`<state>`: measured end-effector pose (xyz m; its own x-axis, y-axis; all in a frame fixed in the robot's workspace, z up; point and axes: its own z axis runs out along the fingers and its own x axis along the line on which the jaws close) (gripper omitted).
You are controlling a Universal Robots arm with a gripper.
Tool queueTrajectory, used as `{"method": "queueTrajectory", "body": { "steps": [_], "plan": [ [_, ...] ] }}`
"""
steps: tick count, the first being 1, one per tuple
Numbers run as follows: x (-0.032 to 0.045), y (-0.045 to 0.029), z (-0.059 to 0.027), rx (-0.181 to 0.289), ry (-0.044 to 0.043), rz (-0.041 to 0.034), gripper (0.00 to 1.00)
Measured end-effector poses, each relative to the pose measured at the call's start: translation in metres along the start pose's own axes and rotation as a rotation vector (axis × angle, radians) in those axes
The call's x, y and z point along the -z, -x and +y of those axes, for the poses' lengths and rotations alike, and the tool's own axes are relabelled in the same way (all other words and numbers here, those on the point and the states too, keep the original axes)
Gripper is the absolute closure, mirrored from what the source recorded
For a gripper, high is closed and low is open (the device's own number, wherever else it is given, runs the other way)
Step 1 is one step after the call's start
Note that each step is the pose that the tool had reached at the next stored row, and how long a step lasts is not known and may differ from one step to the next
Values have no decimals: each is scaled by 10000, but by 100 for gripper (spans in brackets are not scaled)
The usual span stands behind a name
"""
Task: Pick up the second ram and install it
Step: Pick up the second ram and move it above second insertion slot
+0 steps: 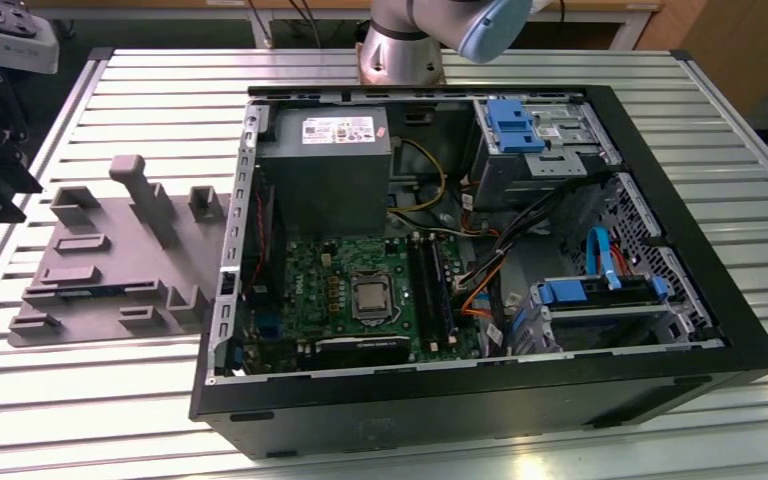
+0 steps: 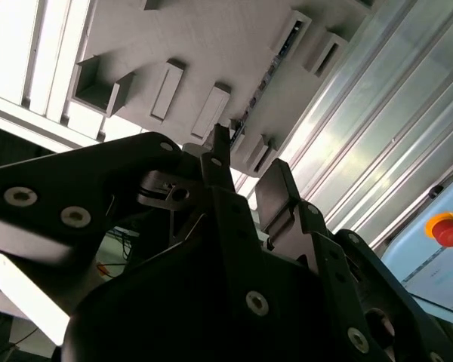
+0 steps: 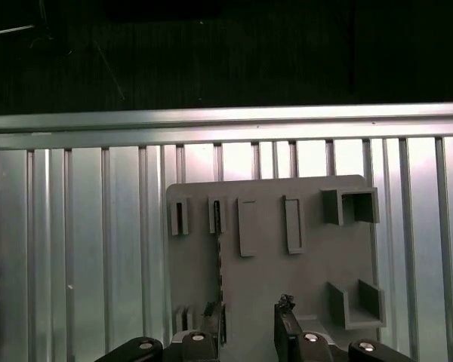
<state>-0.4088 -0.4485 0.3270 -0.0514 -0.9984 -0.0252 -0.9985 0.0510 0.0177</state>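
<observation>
- As I judge it, the step in hand is the approach to the pick. The black gripper [image 3: 245, 330] hangs spread and empty at nine o'clock of the grey plastic holder block [image 1: 104, 265].
- The second ram [image 3: 217, 264], a thin dark stick, stands on edge in the block's slots. It sits nearer one finger than midway, so a grasp calls for centring first.
- The ribbed metal table [image 1: 117, 400] leaves room around the block. At the block's three o'clock, the open black computer case [image 1: 491, 400] walls in the green motherboard [image 1: 331, 290].
</observation>
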Motion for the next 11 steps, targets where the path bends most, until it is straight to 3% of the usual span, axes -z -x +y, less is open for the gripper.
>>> {"method": "queueTrajectory", "body": {
  "steps": [7, 8, 11],
  "plan": [
    [-8, -1, 20, 4, 1, 1, 58],
    [-145, -11, 127, 59, 2, 1, 58],
    [-129, -11, 129, 60, 5, 4, 58]
  ]
}}
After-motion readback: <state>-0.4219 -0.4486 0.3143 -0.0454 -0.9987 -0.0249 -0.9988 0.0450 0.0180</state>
